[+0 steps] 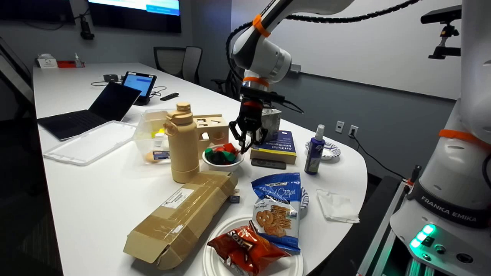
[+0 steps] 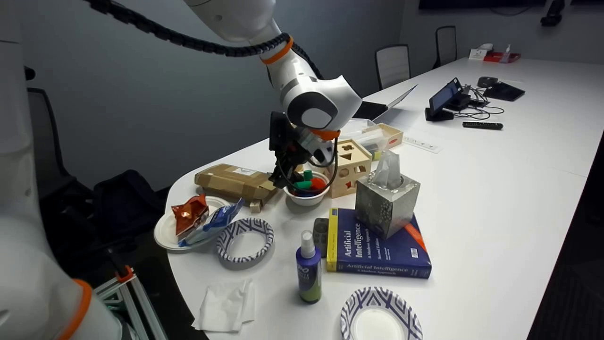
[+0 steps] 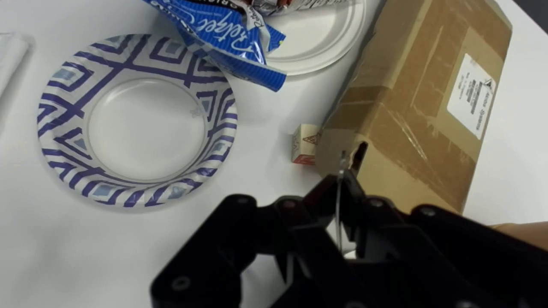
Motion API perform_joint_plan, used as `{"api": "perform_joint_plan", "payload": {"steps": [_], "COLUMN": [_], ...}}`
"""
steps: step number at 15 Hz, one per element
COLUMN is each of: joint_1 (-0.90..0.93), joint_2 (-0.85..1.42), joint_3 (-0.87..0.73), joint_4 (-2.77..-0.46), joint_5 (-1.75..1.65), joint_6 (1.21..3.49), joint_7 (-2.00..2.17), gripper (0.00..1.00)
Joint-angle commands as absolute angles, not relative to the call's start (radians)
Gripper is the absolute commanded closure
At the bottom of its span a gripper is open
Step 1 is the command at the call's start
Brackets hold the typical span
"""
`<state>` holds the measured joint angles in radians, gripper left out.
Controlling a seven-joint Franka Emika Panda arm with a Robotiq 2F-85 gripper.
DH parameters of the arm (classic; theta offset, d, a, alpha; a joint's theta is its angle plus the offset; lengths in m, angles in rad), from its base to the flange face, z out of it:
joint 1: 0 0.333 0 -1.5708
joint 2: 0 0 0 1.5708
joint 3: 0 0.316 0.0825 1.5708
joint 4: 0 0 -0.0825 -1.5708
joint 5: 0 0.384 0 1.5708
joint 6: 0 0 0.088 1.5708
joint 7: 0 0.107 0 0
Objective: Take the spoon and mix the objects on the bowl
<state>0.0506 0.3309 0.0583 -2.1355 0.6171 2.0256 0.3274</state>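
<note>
One arm (image 1: 264,59) arched downward, fingers (image 3: 322,199) pinching spoon (image 3: 338,209), near bowl (image 1: 223,167)

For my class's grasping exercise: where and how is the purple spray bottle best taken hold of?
Probably grip the spray bottle around its middle, below the pale cap, coming in level from the side facing the napkin: it stands upright with a slim, rounded body, while the book and remote lie toward its opposite side.

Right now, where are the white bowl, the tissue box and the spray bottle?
White bowl (image 1: 223,168): in an exterior view, on its outer wall.
Tissue box (image 2: 381,208): in an exterior view, on its silver side.
Spray bottle (image 2: 309,273): in an exterior view, on its body.
</note>
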Motion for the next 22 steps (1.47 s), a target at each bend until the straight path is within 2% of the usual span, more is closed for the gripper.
{"api": "perform_joint_plan", "payload": {"steps": [1, 14, 22], "joint_1": [0.054, 0.070, 0.047], "joint_2": [0.396, 0.357, 0.395], "joint_3": [0.064, 0.051, 0.029], "joint_4": [-2.052, -2.043, -2.023], "joint_5": [0.608, 0.592, 0.590], "joint_6": [1.992, 2.075, 1.942], "joint_7": [0.292, 0.326, 0.380], "gripper": [0.98, 0.98, 0.98]}}
